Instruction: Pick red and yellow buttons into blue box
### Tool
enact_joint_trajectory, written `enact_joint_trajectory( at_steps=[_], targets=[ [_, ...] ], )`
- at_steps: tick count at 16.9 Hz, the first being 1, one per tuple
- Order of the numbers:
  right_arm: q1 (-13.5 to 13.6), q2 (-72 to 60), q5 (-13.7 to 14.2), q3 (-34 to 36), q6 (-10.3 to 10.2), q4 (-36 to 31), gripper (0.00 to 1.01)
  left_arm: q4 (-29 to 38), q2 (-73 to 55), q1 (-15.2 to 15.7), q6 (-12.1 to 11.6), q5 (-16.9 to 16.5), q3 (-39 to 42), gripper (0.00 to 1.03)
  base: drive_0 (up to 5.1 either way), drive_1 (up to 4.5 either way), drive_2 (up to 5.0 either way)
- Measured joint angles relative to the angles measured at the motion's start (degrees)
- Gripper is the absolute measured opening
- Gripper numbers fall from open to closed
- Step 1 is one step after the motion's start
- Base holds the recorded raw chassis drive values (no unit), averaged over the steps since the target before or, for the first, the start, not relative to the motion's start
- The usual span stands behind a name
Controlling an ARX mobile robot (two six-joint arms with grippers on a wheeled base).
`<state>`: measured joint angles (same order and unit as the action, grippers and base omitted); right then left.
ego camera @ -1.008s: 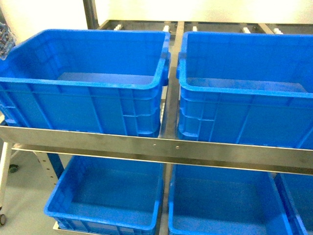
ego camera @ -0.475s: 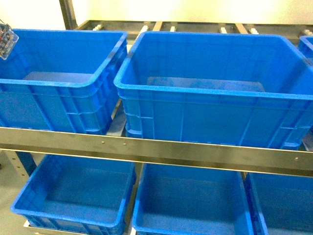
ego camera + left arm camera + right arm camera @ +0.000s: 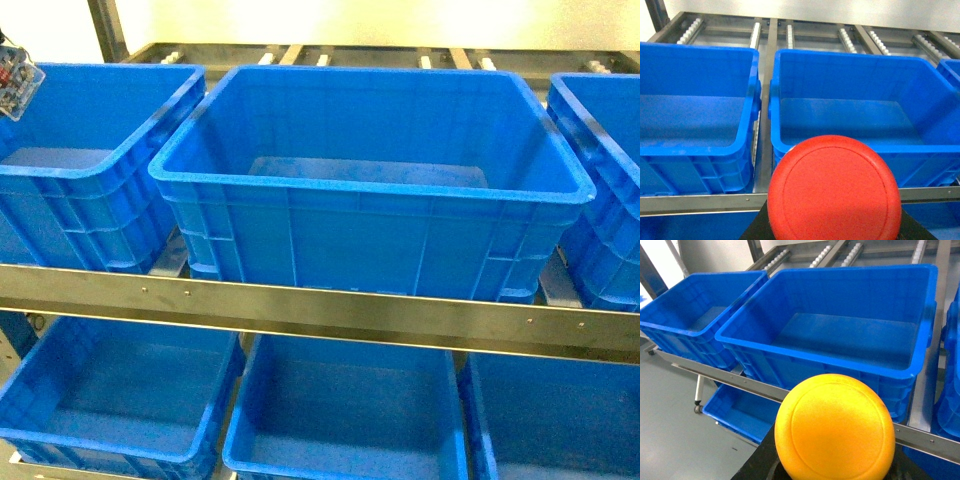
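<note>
Now the blue box [image 3: 370,180] sits centred — formerly rightward.

Steel roller rack [image 3: 330,310] — pale wall [image 3: 330,20] behind, grey floor [image 3: 675,415] below.

Head view: far wall overexposed, glaring white-yellow. Lighting bright, even, from above; shadows soft inside blue box [image 3: 370,190]. Wrist views: near red cap [image 3: 834,190] and yellow cap [image 3: 835,427] slightly soft.
</note>
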<state>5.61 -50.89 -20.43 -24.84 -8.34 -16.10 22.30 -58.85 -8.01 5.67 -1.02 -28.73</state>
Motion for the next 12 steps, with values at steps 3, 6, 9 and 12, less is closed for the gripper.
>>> enact_joint_trajectory(
  at_steps=[3, 6, 9, 12],
  targets=[
    [0.0, 0.0, 0.0, 0.0, 0.0, 0.0, 0.26, -0.1, -0.1, 0.3, 0.0, 0.2, 0.0, 0.24, 0.0, 0.00, 0.0],
    [0.0, 0.0, -0.2, 0.0, 0.0, 0.0, 0.26, 0.0, 0.1, 0.2, 0.0, 0.2, 0.0, 0.24, 0.0, 4.04, -4.1],
    [0.0, 0.0, -0.2, 0.0, 0.0, 0.2, 0.26, -0.1, 0.0, 0.2, 0.0, 0.2, 0.0, 0.24, -0.1, 3.14, -3.3],
    [0.0, 0.0, -0.2, 0.0, 0.0, 0.0, 0.26, 0.0, 0.0, 0.2, 0.0, 0.2, 0.0, 0.24, 0.1, 3.73, -3.6]
  ],
)
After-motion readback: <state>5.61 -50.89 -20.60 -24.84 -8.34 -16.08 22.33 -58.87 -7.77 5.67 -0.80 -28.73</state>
